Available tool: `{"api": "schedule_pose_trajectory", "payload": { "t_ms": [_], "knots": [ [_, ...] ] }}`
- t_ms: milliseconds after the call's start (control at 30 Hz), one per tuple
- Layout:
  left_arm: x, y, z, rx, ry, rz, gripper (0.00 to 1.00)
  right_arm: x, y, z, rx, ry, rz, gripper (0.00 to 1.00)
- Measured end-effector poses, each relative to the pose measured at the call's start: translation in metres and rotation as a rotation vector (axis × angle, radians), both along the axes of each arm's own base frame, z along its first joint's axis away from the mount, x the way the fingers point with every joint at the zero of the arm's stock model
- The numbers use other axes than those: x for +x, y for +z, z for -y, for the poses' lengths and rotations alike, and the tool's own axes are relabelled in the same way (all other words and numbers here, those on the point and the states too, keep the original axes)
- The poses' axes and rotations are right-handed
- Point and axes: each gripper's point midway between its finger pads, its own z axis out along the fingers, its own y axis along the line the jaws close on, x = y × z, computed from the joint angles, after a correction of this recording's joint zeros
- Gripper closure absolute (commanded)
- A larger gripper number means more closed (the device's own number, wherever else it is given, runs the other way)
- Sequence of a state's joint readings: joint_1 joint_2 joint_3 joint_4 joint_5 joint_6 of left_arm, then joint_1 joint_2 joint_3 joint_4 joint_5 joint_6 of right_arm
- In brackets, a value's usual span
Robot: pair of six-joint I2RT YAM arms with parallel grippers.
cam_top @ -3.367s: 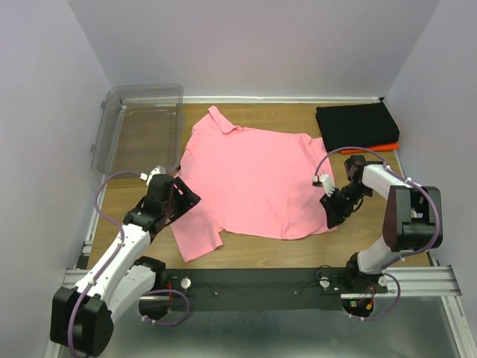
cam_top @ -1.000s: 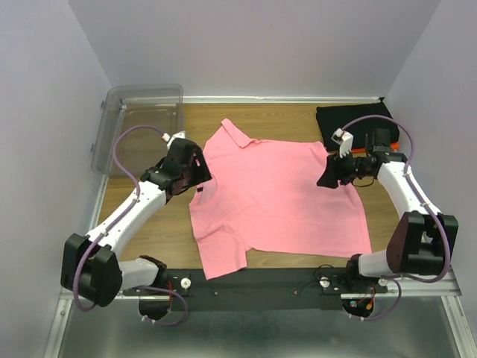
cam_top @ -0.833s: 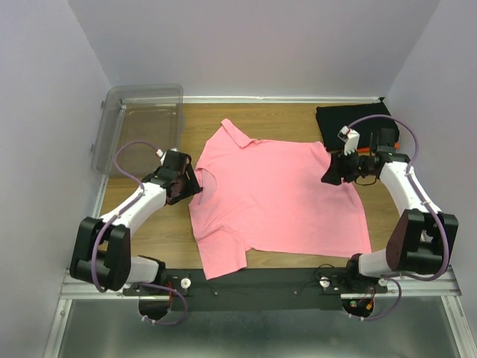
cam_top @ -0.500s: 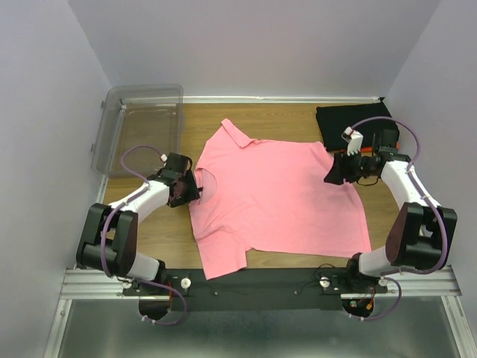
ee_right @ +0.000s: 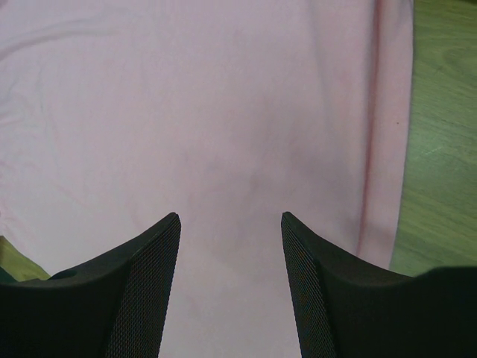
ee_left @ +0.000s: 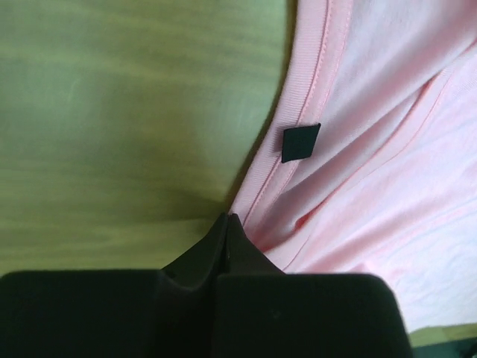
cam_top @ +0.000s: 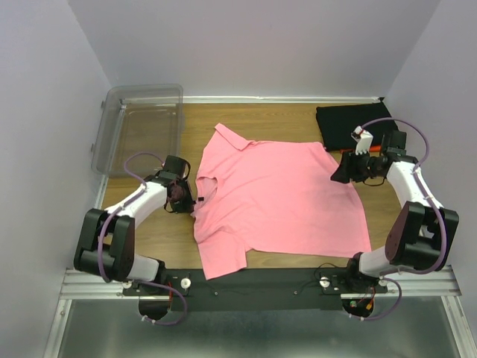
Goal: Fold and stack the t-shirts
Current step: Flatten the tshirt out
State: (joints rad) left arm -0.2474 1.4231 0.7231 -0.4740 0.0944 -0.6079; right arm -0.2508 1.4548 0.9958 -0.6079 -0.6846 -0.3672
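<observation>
Reaches the left arm forward and low over the worktop (cam_top: 149, 224), forearm angled in toward the middle, wrist tipped down at the left edge of the pink shirt (cam_top: 279, 198). Pinches the ribbed neckline there with the left gripper (cam_top: 182, 195), jaws closed tight on the cloth just short of the small dark label (ee_left: 300, 142). Shows, from the left wrist, the two fingertips (ee_left: 220, 237) meeting on that neck edge, with bare wood on one side and pink folds on the other.

Stretches the right arm up the right side, elbow out toward the wall, wrist turned inward toward the far right corner of the shirt. Holds the right gripper (cam_top: 340, 172) over the cloth near that corner, jaws parted wide and gripping nothing. Looks down, from the right wrist, between two spread fingers (ee_right: 141, 283) onto smooth pink fabric, with its edge and a strip of wood to the right.

Shows the pink shirt spread out mid-worktop, neck toward the left, one sleeve pointing to the far side, the other trailing toward the near edge, hem along the right. Shows the folded black shirt (cam_top: 354, 121) at the far right corner, just behind the right wrist, and the clear bin (cam_top: 141, 123) at the far left corner, apart from the shirts.
</observation>
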Motion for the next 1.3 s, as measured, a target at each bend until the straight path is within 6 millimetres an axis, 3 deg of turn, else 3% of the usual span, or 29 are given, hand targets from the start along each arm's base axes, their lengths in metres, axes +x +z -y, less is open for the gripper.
{"api": "schedule_pose_trajectory", "payload": {
  "t_ms": [200,600,633,667,800,967,1067,1167,1300],
  "knots": [
    [-0.02,0.021,-0.016,0.015,0.031,-0.013,1.0,0.001,-0.003,0.011,-0.03,-0.034,-0.006,0.36],
    [-0.035,0.026,-0.042,0.059,0.071,-0.054,0.97,0.001,-0.026,0.042,-0.071,-0.099,-0.059,0.36],
    [-0.036,0.026,-0.044,0.061,0.07,-0.054,0.95,0.001,-0.028,0.043,-0.074,-0.099,-0.064,0.36],
    [-0.037,0.028,-0.045,0.063,0.068,-0.054,0.82,0.001,-0.031,0.045,-0.078,-0.099,-0.069,0.36],
    [-0.038,0.034,-0.046,0.069,0.037,-0.043,0.69,0.0,-0.041,0.046,-0.08,-0.087,-0.093,0.36],
    [-0.03,0.056,-0.045,0.056,0.003,0.041,0.68,-0.002,-0.057,0.046,-0.072,-0.074,-0.138,0.36],
    [-0.029,0.068,-0.04,0.03,-0.017,0.095,0.6,-0.005,-0.073,0.045,-0.057,-0.069,-0.19,0.37],
    [-0.025,0.085,-0.029,-0.028,-0.064,0.176,0.45,-0.005,-0.084,0.044,-0.039,-0.067,-0.227,0.4],
    [-0.006,0.128,-0.011,-0.119,-0.137,0.376,0.4,0.005,-0.085,0.048,-0.039,-0.074,-0.225,0.41]
  ]
}}
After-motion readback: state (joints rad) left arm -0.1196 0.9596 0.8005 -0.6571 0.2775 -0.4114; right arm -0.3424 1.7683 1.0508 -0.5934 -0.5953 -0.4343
